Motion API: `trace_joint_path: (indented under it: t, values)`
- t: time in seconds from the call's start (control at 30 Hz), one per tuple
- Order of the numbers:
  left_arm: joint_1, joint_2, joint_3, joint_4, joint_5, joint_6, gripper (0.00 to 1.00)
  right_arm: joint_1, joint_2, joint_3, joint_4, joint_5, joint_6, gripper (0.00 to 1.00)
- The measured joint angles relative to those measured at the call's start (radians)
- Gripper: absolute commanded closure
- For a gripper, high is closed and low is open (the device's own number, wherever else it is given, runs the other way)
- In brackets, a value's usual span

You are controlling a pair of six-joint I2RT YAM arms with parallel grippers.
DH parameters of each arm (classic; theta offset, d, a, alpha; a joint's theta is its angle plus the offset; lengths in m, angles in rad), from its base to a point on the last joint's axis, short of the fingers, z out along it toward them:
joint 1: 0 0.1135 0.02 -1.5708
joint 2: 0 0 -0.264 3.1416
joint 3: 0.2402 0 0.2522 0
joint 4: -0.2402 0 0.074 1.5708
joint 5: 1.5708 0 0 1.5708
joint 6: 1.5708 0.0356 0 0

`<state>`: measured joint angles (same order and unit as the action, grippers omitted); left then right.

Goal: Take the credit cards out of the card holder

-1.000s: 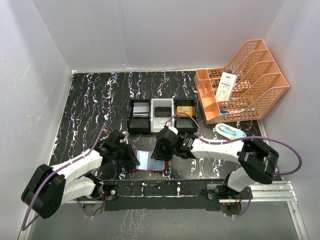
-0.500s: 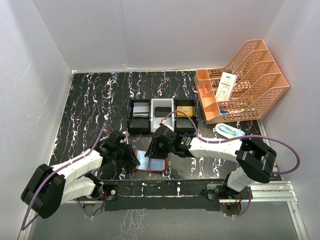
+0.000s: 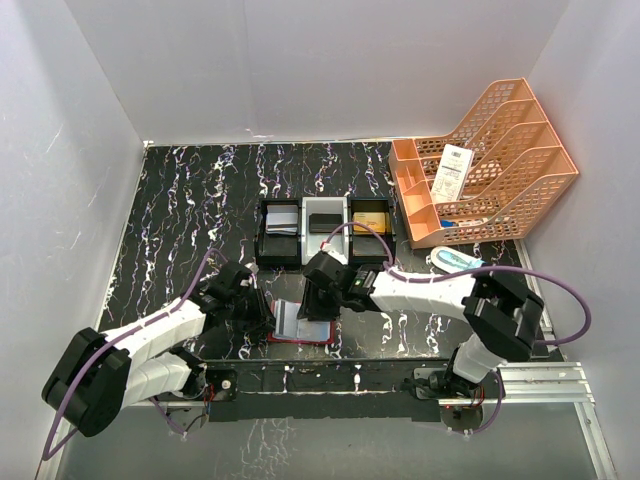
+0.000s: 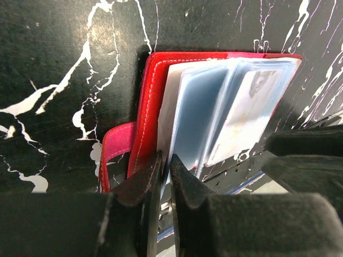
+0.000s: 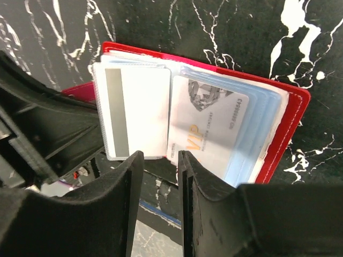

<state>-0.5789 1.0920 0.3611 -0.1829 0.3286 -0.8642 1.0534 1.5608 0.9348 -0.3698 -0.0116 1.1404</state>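
The card holder point(image 3: 300, 322) lies open on the desk point(image 3: 190, 220), credit cards point(image 5: 206, 123) in its clear sleeves. The left claw point(image 4: 165, 166) is pinched nearly closed on its edge. The right claw point(image 5: 159, 160) stands slightly parted at the sleeves, gripping nothing. Behind, a three-compartment tray point(image 3: 280, 260) holds a silvery card point(image 3: 282, 222) and an orange-gold card point(image 3: 370, 220).
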Motion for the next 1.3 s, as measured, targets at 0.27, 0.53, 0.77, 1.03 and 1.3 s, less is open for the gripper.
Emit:
trace_joint_path:
  t: [0.27,0.53,0.77,1.03,1.3]
  values:
    - [-0.009,-0.008,0.014,-0.032,-0.019,-0.005,0.67,0.002,0.050,0.000,-0.021,0.001,-0.006,0.66]
    - [-0.013,-0.132,0.082,-0.230,-0.153,-0.030,0.48,0.001,-0.035,-0.043,0.001,0.043,0.014,0.64]
    - [-0.013,-0.230,0.202,-0.343,-0.241,-0.035,0.48,0.001,-0.035,-0.045,0.113,-0.005,0.008,0.65]
    - [-0.013,-0.231,0.192,-0.209,-0.113,-0.026,0.52,0.001,0.012,-0.040,0.126,-0.006,0.012,0.69]
    - [-0.013,-0.105,0.094,-0.017,0.056,-0.052,0.53,0.000,-0.005,-0.075,0.112,0.040,0.020,0.74]
